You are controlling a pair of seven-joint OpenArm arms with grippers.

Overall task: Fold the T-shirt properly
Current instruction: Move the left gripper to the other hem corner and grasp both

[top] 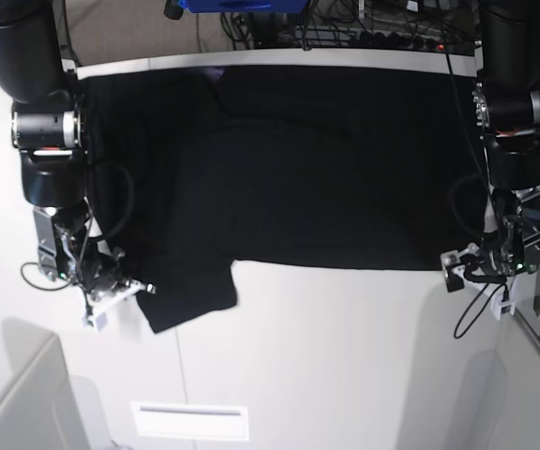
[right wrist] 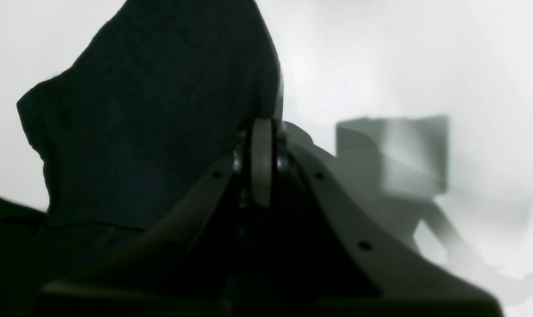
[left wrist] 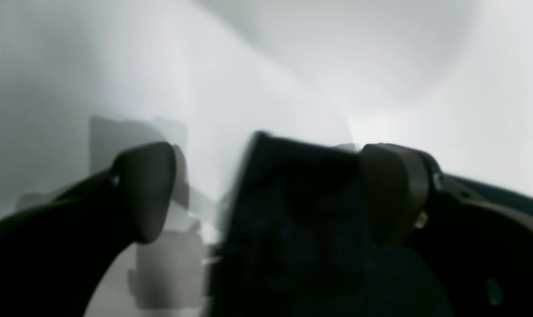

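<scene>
One black T-shirt [top: 289, 169] spread flat, right gripper [right wrist: 262, 132] pinching sleeve, left gripper [left wrist: 266, 193] agape.

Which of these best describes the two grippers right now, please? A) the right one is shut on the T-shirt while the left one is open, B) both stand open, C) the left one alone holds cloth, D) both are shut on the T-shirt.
A: the right gripper has its jaws pinched on the T-shirt; the left gripper shows jaws wide apart.

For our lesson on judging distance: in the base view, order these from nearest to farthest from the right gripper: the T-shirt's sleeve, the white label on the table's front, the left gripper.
1. T-shirt sleeve, touching the right gripper, at image left.
2. White label, front of the table, below the sleeve.
3. Left gripper, far across at image right.
</scene>
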